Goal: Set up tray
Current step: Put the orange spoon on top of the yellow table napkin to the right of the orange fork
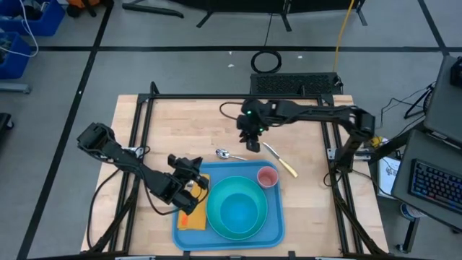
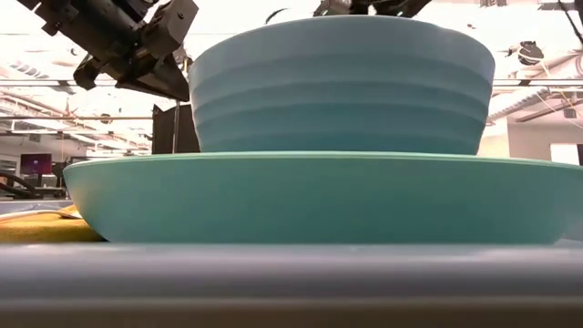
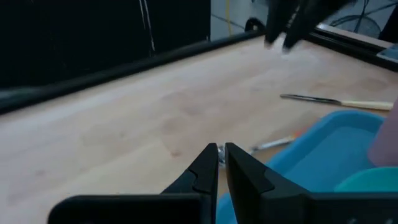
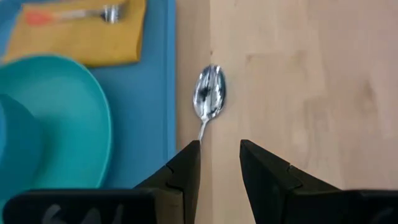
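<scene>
The blue tray (image 1: 271, 230) lies flat on the wooden bench (image 1: 180, 123), at the near middle of it as the high view shows. On the tray sits a round turquoise plate (image 1: 253, 222) with a turquoise bowl (image 1: 237, 211) standing in it; in the low view the bowl rises from the wide, shallow plate and the two fill most of the picture. At the tray's far right corner stands a small pink cup (image 1: 267, 177), upright. Along the tray's left edge lies a yellow napkin (image 1: 192, 220), partly hidden under the left arm; the right wrist view shows a utensil with an orange handle (image 4: 68, 14) resting on that napkin.

Just beyond the tray's far rim, on bare wood, lies a metal spoon (image 1: 225, 154), its bowl close to the tray edge but not on it. To the right of it a knife with a pale handle (image 1: 280, 160) lies slantwise on the bench, well clear of the tray.

The left pincer (image 1: 189, 167) hangs over the tray's far left corner, its fingers closed together with nothing between them. The right pincer (image 1: 252, 139) hovers above the bench just beyond the spoon, its fingers parted and empty, the spoon's handle pointing into the gap between them in the right wrist view.
</scene>
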